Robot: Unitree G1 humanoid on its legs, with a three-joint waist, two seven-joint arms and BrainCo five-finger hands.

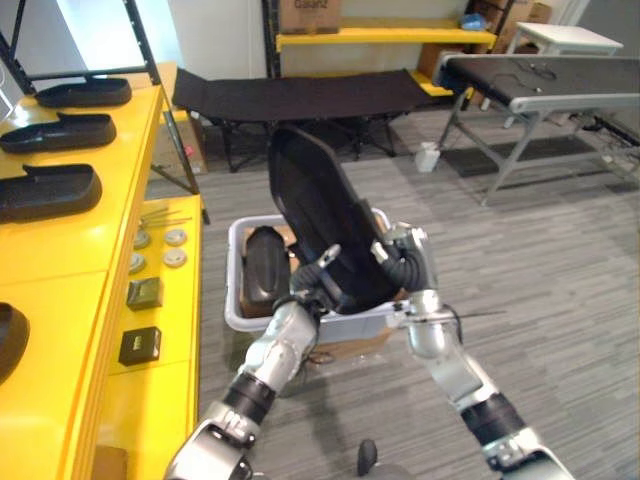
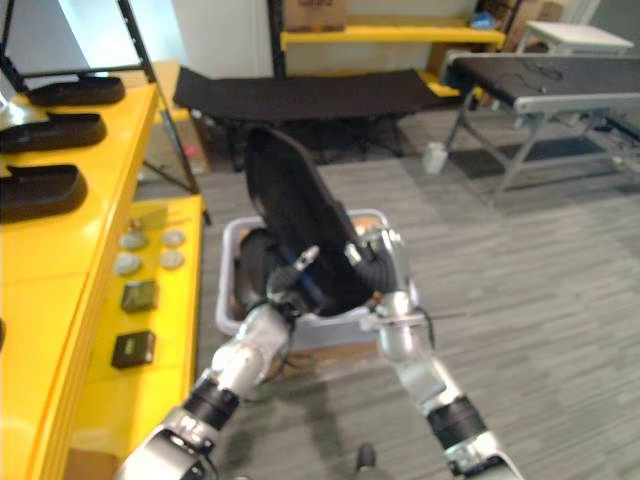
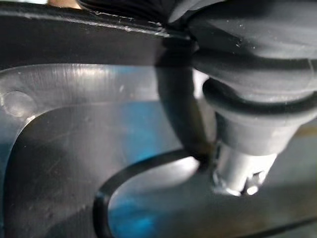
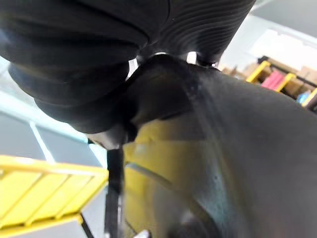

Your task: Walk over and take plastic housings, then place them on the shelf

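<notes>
A large black plastic housing (image 1: 318, 215) is held tilted upright above a white bin (image 1: 238, 305) on the floor. My left hand (image 1: 318, 285) grips its lower left edge, with a silver-tipped finger lying over its face. My right hand (image 1: 402, 258) clamps the lower right edge; in the right wrist view its dark cover presses against the housing (image 4: 233, 148). The left wrist view looks at the housing's glossy inner surface (image 3: 99, 148) from very close. A second black housing (image 1: 265, 265) lies inside the bin. The yellow shelf (image 1: 60, 260) stands at the left.
Several black housings (image 1: 48, 190) lie in a row on the shelf top. Its lower ledge carries round discs (image 1: 175, 237) and small dark boxes (image 1: 140, 345). A black folding cot (image 1: 300, 95) stands behind the bin, a grey conveyor table (image 1: 540, 85) at the right, and a white bottle (image 1: 428, 157) on the floor.
</notes>
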